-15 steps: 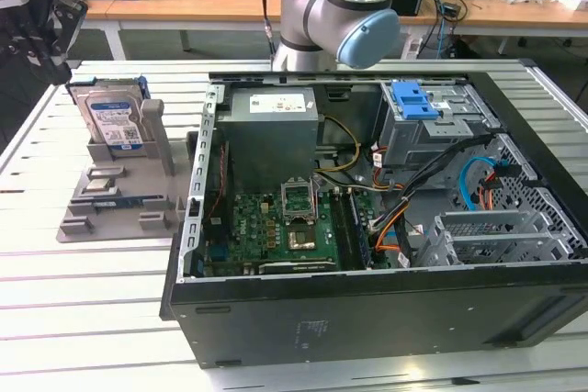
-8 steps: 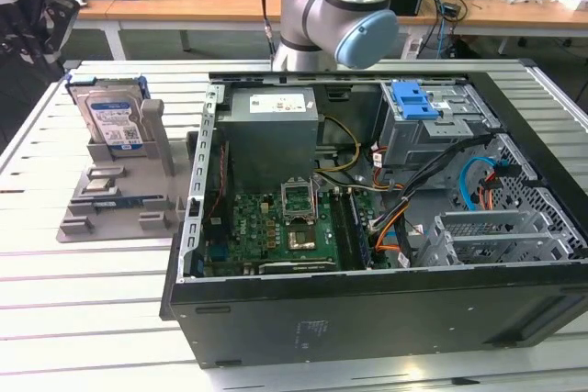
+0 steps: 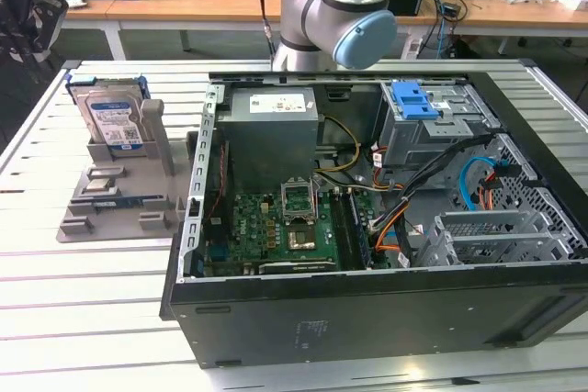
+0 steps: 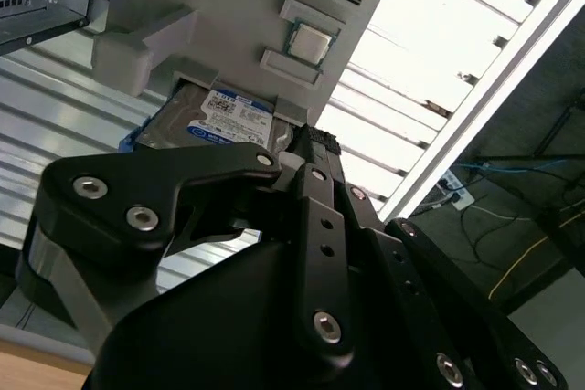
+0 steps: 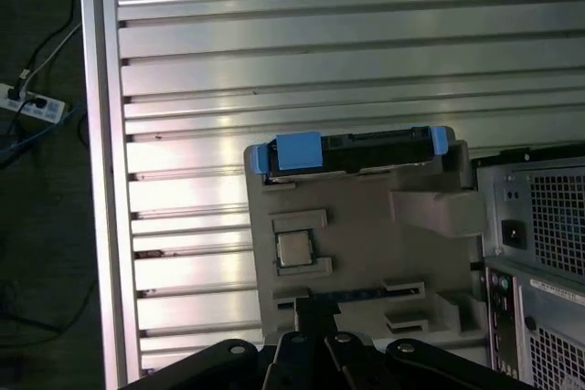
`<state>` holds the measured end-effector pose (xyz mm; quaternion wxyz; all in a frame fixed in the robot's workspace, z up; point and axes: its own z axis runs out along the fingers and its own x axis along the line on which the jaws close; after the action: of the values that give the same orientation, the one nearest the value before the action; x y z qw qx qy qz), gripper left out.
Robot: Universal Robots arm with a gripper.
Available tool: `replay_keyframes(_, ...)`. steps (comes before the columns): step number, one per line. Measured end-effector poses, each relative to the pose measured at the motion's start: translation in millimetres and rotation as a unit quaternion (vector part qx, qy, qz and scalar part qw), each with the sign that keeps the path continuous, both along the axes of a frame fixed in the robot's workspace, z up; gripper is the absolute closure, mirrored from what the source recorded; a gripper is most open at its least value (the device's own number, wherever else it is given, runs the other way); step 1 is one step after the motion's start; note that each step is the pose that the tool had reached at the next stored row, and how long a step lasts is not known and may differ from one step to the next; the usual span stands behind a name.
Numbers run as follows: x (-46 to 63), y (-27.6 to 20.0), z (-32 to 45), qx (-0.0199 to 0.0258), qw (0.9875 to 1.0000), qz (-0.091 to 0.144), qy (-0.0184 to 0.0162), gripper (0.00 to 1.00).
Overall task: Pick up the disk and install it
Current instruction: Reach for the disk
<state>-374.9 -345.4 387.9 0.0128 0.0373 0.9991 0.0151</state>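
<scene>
The disk (image 3: 115, 117), silver with a white-and-blue label and blue side rails, stands upright in a slot of the grey holder (image 3: 119, 204) on the exterior view's left, outside the computer case. In the second wrist view the disk's label (image 4: 219, 116) shows below the holder (image 4: 228, 6), with my black gripper (image 4: 315, 139) near it and apart from it. In the first wrist view I see the disk edge-on (image 5: 366, 145) at the far end of the holder (image 5: 366, 216), and my gripper (image 5: 315, 303) hangs over the holder's near end.
The open computer case (image 3: 193, 254) lies at the centre, with a grey power supply (image 3: 271, 117), a motherboard (image 3: 276, 227) and a drive cage with a blue latch (image 3: 413, 98). A small square chip (image 5: 292, 248) rests on the holder. The arm's base (image 3: 331, 16) stands behind the case.
</scene>
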Motion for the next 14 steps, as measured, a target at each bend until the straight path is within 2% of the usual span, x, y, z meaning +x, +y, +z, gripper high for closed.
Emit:
replay_keyframes(4, -2.8, 8.4, -1.5, -0.0018, 1.0000, 0.000, 0.0000, 0.89)
replay_keyframes(7, -2.7, 18.2, -2.7, -0.0042, 1.0000, 0.000, 0.0000, 0.89)
replay_keyframes(10, -2.8, 25.9, -3.8, -0.0059, 1.0000, 0.000, 0.0001, 0.89)
replay_keyframes(14, -2.8, 32.3, -4.8, -0.0068, 1.0000, 0.000, 0.0000, 0.89)
